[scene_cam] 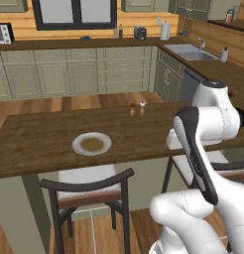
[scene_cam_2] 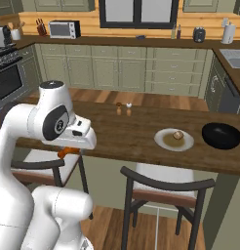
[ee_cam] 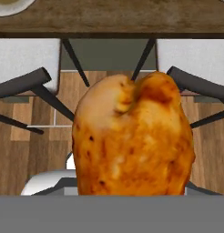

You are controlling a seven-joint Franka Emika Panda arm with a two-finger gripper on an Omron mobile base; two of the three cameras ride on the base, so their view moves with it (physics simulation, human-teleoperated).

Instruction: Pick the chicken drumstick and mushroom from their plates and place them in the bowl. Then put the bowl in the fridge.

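Note:
The glossy orange-brown chicken drumstick (ee_cam: 132,136) looms large in the hand view and hides the fingertips. My gripper (scene_cam_2: 72,148) is shut on it, and the chicken drumstick (scene_cam_2: 66,153) pokes out below the hand, just off the counter's near edge. On a white plate (scene_cam_2: 163,141) lies the tan mushroom (scene_cam_2: 177,135), with the black bowl (scene_cam_2: 222,135) just right of it. A second plate (scene_cam: 91,144) with a bare brown centre sits to the left. The fridge is out of view.
Salt and pepper shakers (scene_cam_2: 123,108) stand at the wooden counter's (scene_cam_2: 131,132) far edge. Dark-framed chairs (scene_cam: 89,191) with white seats are tucked under the near edge, over a wooden floor (ee_cam: 36,150).

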